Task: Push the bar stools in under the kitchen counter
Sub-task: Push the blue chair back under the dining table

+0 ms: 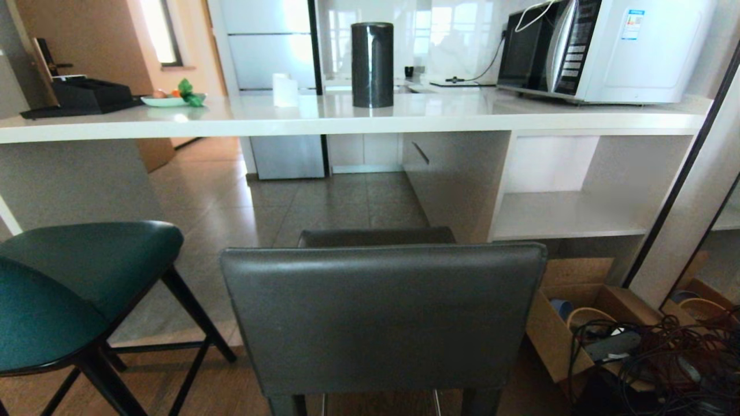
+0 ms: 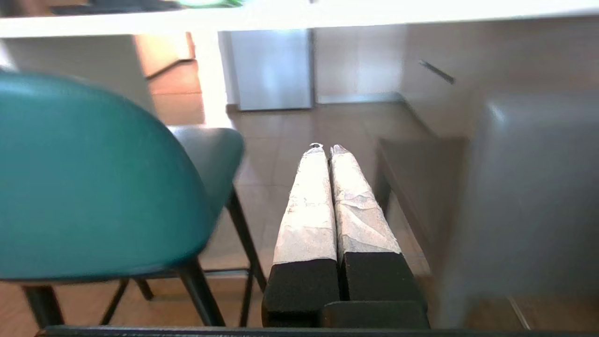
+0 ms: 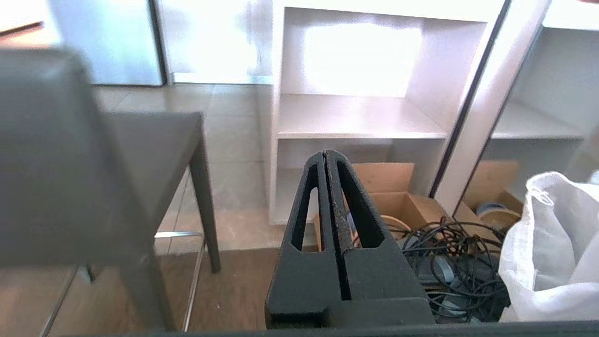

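Note:
A boxy dark grey bar stool [image 1: 383, 315] stands directly in front of me, its back toward me and its seat short of the white kitchen counter [image 1: 347, 118]. The teal bar stool [image 1: 69, 283] with thin black legs stands at the left, also out from the counter. Neither arm shows in the head view. In the left wrist view my left gripper [image 2: 326, 150] is shut and empty, hanging between the teal stool [image 2: 89, 182] and the grey stool [image 2: 529, 196]. In the right wrist view my right gripper [image 3: 326, 154] is shut and empty, beside the grey stool [image 3: 70, 154].
White open shelves [image 1: 569, 214] close the counter's right end. On the floor at the right sit a cardboard box [image 1: 578, 315] and a tangle of cables [image 1: 665, 358]. A microwave [image 1: 601, 49], a black cylinder [image 1: 372, 63] and a plate [image 1: 167, 99] stand on the counter. A white bag [image 3: 557, 248] lies nearby.

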Tool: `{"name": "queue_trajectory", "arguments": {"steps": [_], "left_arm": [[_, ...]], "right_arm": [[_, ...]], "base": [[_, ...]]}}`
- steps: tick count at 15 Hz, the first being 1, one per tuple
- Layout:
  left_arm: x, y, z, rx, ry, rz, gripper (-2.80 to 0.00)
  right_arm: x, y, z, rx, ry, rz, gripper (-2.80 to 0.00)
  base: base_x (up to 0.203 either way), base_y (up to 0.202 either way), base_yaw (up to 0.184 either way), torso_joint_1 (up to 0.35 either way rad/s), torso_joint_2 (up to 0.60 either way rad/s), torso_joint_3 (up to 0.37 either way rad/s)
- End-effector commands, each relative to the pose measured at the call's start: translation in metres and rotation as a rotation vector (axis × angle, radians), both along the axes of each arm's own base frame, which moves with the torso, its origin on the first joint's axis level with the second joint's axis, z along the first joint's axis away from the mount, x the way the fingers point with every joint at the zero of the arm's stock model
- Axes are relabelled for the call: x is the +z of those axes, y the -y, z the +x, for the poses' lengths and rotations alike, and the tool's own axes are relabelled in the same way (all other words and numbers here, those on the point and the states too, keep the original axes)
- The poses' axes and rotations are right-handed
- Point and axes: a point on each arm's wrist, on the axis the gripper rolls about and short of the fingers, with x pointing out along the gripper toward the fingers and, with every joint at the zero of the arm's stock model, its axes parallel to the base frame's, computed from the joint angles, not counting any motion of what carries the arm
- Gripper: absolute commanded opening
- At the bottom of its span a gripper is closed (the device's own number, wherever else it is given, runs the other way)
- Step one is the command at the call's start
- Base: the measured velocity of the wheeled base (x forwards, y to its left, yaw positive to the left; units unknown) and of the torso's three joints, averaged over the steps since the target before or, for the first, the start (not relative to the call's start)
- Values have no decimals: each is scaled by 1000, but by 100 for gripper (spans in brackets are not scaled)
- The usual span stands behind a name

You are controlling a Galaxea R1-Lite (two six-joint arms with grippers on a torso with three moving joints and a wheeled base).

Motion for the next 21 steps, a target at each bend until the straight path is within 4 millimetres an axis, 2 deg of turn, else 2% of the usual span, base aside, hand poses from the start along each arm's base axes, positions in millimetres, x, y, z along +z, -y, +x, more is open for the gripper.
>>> {"name": "queue_trajectory", "arguments": {"steps": [1, 2, 4, 7, 9, 10, 15, 18, 21], "left_arm": [[-30, 2, -32, -54, 48, 29, -280], [-42, 3, -33, -73, 8, 45, -280], [-63, 4, -23, -85, -98, 47, -280], [-95, 3, -8, -74, -213, 41, -280], [-118, 3, 5, -51, -216, 39, -280], [-120, 2, 8, -41, -180, 31, -280], [-120, 2, 7, -40, -183, 11, -280], [-119, 2, 7, -13, -177, -41, -280], [-119, 2, 7, -8, -176, -55, -280]], "right_arm": [[-16, -2, -22, 29, 78, -20, -280], [-25, -3, -26, 61, 69, -29, -280], [-39, -4, -21, 92, 10, -31, -280], [-68, -4, -6, 121, -90, -16, -280], [-89, -4, 4, 136, -154, 26, -280], [-97, -5, 7, 146, -171, 66, -280], [-97, -9, 8, 325, -166, 132, -280], [-96, -8, 8, 297, -160, 104, -280], [-99, -4, 9, 111, -162, 61, -280]], "base": [[0, 0, 0, 0, 0, 0], [0, 0, 0, 0, 0, 0], [0, 0, 0, 0, 0, 0], [0, 0, 0, 0, 0, 0], [0, 0, 0, 0, 0, 0], [0, 0, 0, 0, 0, 0], [0, 0, 0, 0, 0, 0], [0, 0, 0, 0, 0, 0], [0, 0, 0, 0, 0, 0]]}}
